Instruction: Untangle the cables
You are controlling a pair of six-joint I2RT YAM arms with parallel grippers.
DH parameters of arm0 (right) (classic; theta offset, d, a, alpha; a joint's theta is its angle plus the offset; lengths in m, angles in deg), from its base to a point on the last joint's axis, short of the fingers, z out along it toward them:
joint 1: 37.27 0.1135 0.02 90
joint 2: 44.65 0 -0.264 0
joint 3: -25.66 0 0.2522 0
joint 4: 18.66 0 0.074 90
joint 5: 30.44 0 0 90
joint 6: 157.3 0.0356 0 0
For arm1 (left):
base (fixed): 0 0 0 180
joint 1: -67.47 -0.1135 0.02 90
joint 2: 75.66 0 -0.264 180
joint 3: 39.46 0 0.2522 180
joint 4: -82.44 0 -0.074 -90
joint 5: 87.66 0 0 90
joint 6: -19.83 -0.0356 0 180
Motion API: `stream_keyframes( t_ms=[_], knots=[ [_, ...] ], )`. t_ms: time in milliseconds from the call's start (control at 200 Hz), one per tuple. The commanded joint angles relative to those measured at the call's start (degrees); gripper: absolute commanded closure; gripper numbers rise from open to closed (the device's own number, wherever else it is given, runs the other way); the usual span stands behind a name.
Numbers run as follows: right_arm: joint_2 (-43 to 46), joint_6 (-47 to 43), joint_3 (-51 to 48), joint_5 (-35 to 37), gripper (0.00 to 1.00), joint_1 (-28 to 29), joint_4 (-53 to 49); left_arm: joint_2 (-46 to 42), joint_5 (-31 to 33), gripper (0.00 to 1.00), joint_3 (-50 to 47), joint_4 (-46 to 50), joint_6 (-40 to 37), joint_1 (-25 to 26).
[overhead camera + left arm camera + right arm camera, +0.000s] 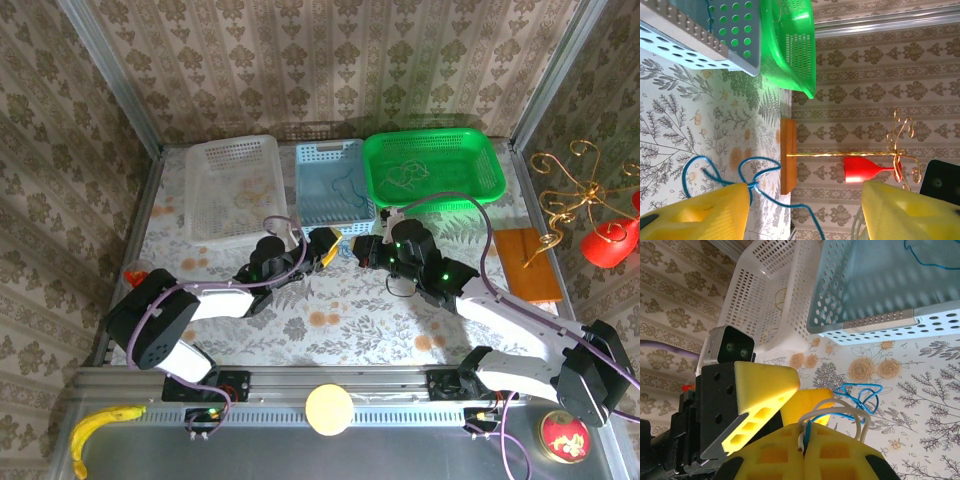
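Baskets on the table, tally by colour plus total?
White basket: 1
Blue basket: 1
Green basket: 1
Total: 3

Bright, even light from above — only soft, short shadows on the bench (330,320). Colours run saturated; the yellow pads (695,212) of the left tool (805,215) blur close to the lens
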Motion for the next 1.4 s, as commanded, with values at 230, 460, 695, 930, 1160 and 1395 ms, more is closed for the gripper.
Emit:
stream_keyframes(
  t_ms=[230,460,695,930,1160,1395],
  knots=[
    [1.45,0.67,2.19,-1.18,1.00,0.92,2.26,2.03,1.77,0.42,-0.32,-4.14,1.63,0.40],
    [1.82,0.67,2.54,-1.26,1.00,1.27,2.31,2.17,2.57,0.43,-0.74,-4.30,1.54,0.34],
    [2.68,0.97,2.61,-1.43,1.00,1.82,2.53,2.61,3.00,0.49,-0.80,-4.83,1.42,0.13],
    [3.14,1.15,2.68,-1.52,1.00,2.46,2.70,2.65,3.10,0.56,-0.83,-5.39,1.64,-0.37],
    [3.37,1.24,2.66,-1.52,1.00,2.94,2.77,2.46,3.38,0.64,-0.91,-5.57,1.58,-0.51],
    [3.85,1.37,2.37,-1.43,1.00,3.14,2.84,2.41,3.72,0.73,-1.00,-5.67,1.69,-0.63]
  ],
)
